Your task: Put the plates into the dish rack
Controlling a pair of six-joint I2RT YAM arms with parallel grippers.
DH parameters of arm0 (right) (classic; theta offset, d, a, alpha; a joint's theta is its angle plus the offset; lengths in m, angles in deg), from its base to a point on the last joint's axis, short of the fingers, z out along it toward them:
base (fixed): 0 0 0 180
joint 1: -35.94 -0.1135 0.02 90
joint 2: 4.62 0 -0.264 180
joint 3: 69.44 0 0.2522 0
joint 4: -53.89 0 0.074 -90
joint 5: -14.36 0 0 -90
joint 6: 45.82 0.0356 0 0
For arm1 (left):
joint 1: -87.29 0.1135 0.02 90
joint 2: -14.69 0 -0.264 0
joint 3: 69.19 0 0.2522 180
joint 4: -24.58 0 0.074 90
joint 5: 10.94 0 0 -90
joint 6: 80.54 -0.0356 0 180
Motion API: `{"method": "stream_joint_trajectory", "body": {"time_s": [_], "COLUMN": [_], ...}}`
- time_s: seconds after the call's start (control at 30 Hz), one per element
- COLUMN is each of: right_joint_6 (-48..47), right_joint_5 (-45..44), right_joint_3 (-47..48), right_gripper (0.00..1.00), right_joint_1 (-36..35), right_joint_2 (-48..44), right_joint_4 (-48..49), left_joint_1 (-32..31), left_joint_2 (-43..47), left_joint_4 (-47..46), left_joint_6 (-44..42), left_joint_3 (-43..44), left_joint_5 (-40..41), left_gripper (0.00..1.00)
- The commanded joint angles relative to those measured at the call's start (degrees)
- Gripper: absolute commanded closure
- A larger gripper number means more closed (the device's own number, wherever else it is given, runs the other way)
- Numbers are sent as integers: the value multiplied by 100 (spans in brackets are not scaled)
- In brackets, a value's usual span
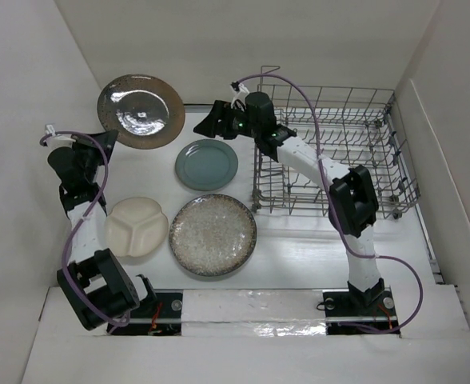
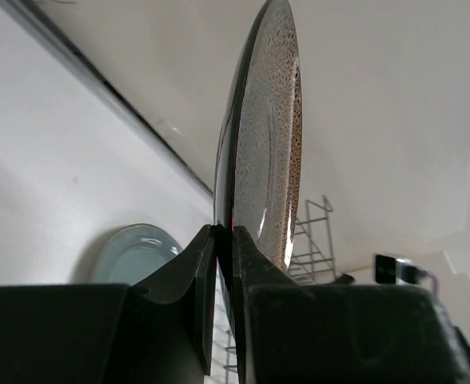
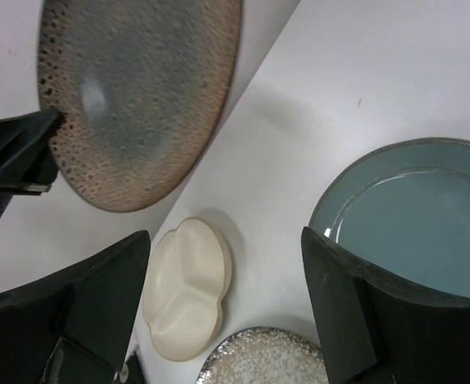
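While the brown plate (image 1: pixel 139 112) is clenched by its rim in the left gripper (image 2: pixel 224 236) at 10 o'clock, the right gripper (image 3: pixel 225 236) is seen released, jaws wide, beside the grey-blue plate (image 1: pixel 207 165). Dish rack (image 1: pixel 339 87) noted at 2 o'clock.

Looking like a robot lab cell: white bench (image 1: pixel 299 256) sitting boxed in by plain white panels (image 1: pixel 315 40), two arms (image 1: pixel 355 200) bolted on.
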Motion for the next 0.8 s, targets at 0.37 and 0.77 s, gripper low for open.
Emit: {"method": "stream_joint_trajectory", "body": {"time_s": [0.37, 0.77], "right_joint_6": [330, 383], "right_joint_5": [1125, 1134], "right_joint_3": [-7, -115], "right_gripper": [16, 18], "right_joint_1": [-36, 17], "right_joint_2": [-79, -353], "right_joint_4": [1050, 1263], "left_joint_1": [-141, -141], "left_joint_2": [1047, 1205], "left_joint_4": [-2187, -2530], "left_joint_6": [1230, 1626], "left_joint_3": [-462, -593], "left_joint_5": [-750, -1049], "left_gripper": [100, 100]}}
